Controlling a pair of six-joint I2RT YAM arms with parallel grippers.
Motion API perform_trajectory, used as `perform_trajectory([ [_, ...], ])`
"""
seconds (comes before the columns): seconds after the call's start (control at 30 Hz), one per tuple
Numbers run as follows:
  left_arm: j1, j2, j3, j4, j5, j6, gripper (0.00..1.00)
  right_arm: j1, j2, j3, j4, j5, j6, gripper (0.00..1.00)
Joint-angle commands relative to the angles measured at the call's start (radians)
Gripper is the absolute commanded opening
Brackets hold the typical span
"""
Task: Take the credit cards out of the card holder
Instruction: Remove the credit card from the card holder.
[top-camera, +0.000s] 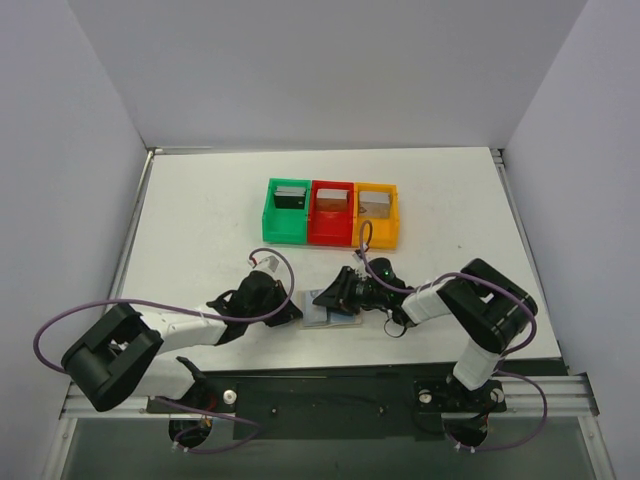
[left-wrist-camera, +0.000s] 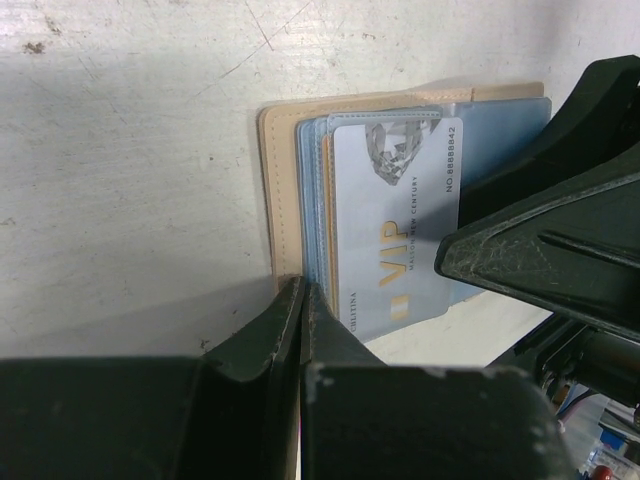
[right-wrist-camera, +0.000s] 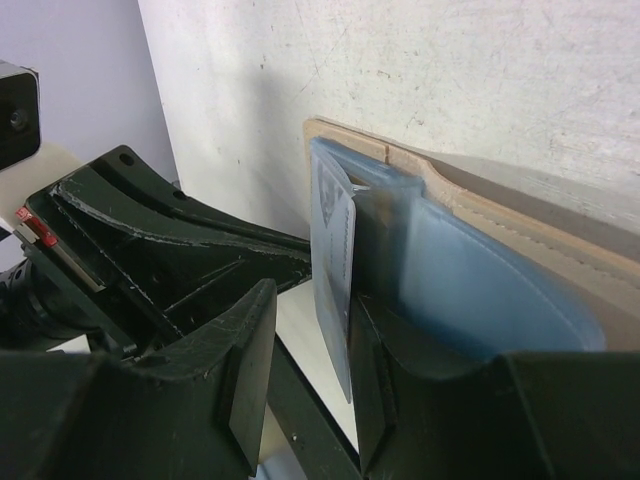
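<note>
Tan-bordered bifold card holder (top-camera: 322, 316), bluish pockets, lies on the white table (top-camera: 200, 220). Left wrist: left gripper (left-wrist-camera: 302, 292) pinches its tan edge, beside a pale grey rectangular VIP card (left-wrist-camera: 395, 230). Right wrist: right gripper (right-wrist-camera: 312, 330), narrowly parted, straddles that card standing from the holder's pocket.

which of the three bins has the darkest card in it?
The green bin, leftmost in the row. Its card is near black; the red bin holds a brownish card and the orange bin a grey card.
</note>
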Motion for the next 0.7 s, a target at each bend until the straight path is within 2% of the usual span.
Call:
perform_trajectory([
  [0.0,-0.001,-0.024,0.019,-0.041,0.012,0.022,0.0,-0.004,-0.051,-0.007,0.048,-0.025,-0.014,0.3],
  [0.67,0.02,-0.05,0.005,-0.056,0.015,0.036,0.0,-0.03,-0.088,-0.032,0.011,-0.028,-0.04,0.29],
])
